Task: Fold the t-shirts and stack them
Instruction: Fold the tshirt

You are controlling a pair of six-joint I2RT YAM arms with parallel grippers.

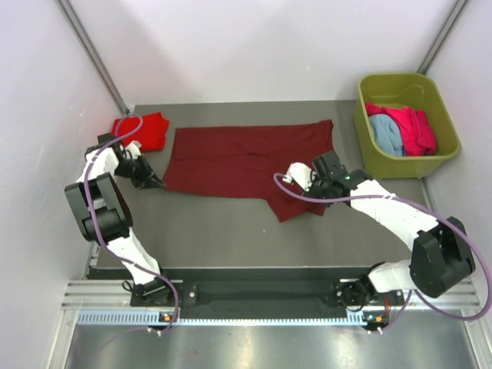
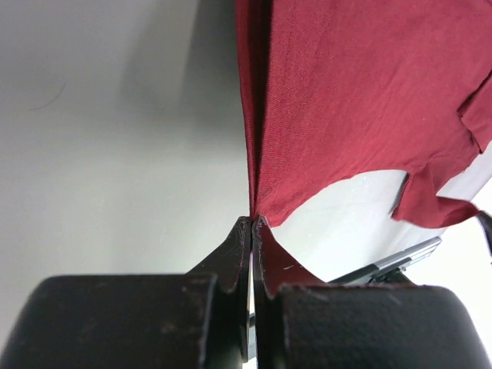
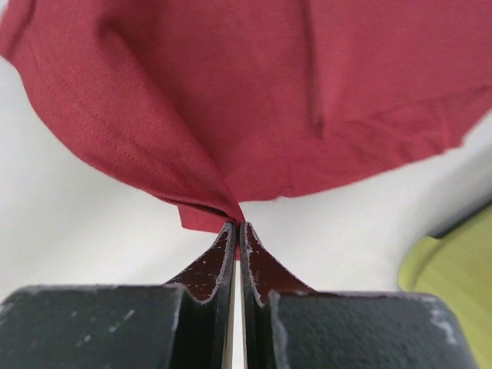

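Observation:
A dark maroon t-shirt (image 1: 238, 160) lies spread across the middle of the grey table. My left gripper (image 1: 159, 184) is shut on its near left corner; the left wrist view shows the cloth (image 2: 361, 100) pinched at the fingertips of that gripper (image 2: 253, 220). My right gripper (image 1: 298, 176) is shut on the shirt's near right part, where the cloth (image 3: 254, 92) bunches into the tips of the gripper (image 3: 236, 224). A folded bright red t-shirt (image 1: 143, 129) lies at the far left of the table. Pink (image 1: 411, 127) and light blue (image 1: 387, 133) t-shirts lie in the tub.
The olive-green plastic tub (image 1: 440, 156) stands at the far right of the table, beside the right wall. White walls close in the left, far and right sides. A metal rail (image 1: 269, 296) runs along the near edge by the arm bases.

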